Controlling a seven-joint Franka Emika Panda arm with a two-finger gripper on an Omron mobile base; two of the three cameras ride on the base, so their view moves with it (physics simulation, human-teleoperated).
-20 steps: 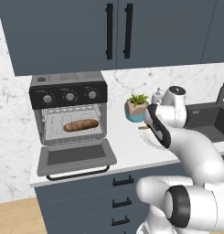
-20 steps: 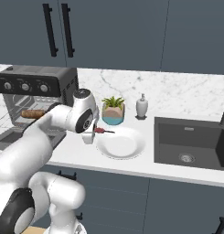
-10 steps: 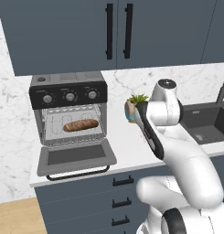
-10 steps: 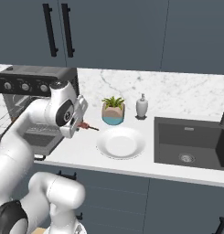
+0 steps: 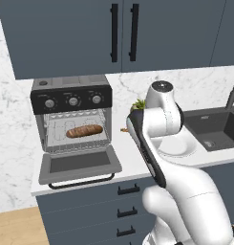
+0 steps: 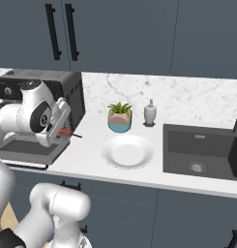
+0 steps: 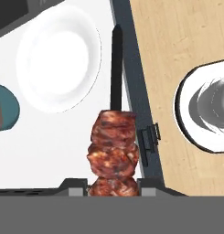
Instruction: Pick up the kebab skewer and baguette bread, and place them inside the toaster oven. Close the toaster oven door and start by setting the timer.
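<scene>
My gripper (image 7: 112,186) is shut on the kebab skewer (image 7: 113,148), its reddish-brown meat chunks between the fingertips and its dark stick pointing away. In the right base view the kebab skewer (image 6: 68,132) hangs just right of the toaster oven (image 6: 66,92), above the edge of the lowered toaster oven door (image 6: 28,147). The stick's end (image 5: 124,129) peeks out left of my arm. The baguette bread (image 5: 84,130) lies on the wire rack inside the toaster oven (image 5: 73,95), whose toaster oven door (image 5: 80,165) is folded down flat.
A white plate (image 6: 127,151) sits on the counter right of the oven, with a potted plant (image 6: 120,117) and a soap dispenser (image 6: 150,113) behind it. A dark sink (image 6: 202,152) lies at the right. Upper cabinets hang overhead.
My arm has swung left from above the plate toward the open oven, carrying the skewer with it. The baguette and the door have not moved.
</scene>
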